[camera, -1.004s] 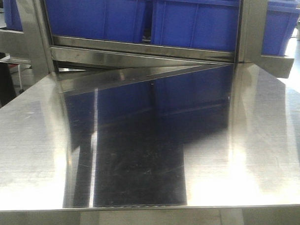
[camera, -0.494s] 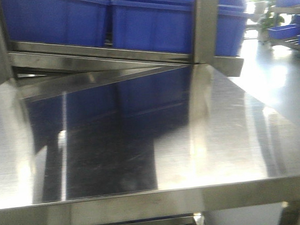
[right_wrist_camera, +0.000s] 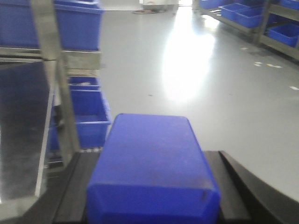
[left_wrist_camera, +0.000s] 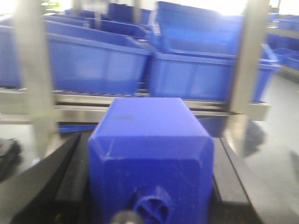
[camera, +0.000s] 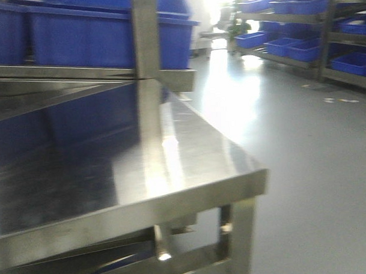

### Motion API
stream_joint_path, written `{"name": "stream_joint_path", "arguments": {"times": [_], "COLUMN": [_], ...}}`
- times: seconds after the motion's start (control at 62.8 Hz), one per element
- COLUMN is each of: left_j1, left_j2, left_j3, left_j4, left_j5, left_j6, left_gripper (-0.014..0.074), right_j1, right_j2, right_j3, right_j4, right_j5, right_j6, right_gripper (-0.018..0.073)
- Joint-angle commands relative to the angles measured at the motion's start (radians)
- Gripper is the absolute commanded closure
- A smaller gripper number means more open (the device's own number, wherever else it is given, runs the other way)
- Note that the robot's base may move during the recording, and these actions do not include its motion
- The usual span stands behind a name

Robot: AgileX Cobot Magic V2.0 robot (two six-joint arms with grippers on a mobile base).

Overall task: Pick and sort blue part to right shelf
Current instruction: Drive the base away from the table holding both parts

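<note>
Your left gripper (left_wrist_camera: 149, 140) is clamped on the blue part (left_wrist_camera: 149, 158). Its black fingers (left_wrist_camera: 63, 182) press both flanks, with the jaws no wider than the block itself. The part lies on its side, and its round knob (left_wrist_camera: 152, 209) and sloped shoulders point back at the wrist camera.

Your right gripper (right_wrist_camera: 152, 154) is closed the same way on a second blue part (right_wrist_camera: 152, 172), a dark finger (right_wrist_camera: 236, 186) on either side. Only its flat faces show, so you cannot tell which way its top points.

The left wrist is held level and faces the shelf rack (left_wrist_camera: 245, 60). Beyond the held part you see a flat steel rail and two uprights, with large blue bins (left_wrist_camera: 98, 65) side by side behind them. The part is in the air short of the rail, not in any bin.

The right wrist is also level. It looks past the corner of the steel table (right_wrist_camera: 23, 130) and a rack post toward the open grey floor (right_wrist_camera: 210, 93).

In the front view neither arm shows. You see the table (camera: 189, 155) corner, the shelf rack (camera: 146, 36) with its bins (camera: 101, 37) behind it, and farther racks (camera: 323, 30) of blue bins across the floor. All three views are blurred.
</note>
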Motion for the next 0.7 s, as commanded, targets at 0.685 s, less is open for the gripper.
{"name": "stream_joint_path", "arguments": {"times": [0.685], "left_j1": [0.001], "left_j2": [0.009], "left_j3": [-0.029], "left_j4": [0.008], "left_j5": [-0.092], "left_j6": [0.001], "left_gripper": [0.0262], "right_j1": [-0.003], "right_j2": [0.005], "right_j3": [-0.028], "right_j4": [-0.002], "right_j5": [-0.092], "right_j6": [-0.004], "right_gripper": [0.0129]}}
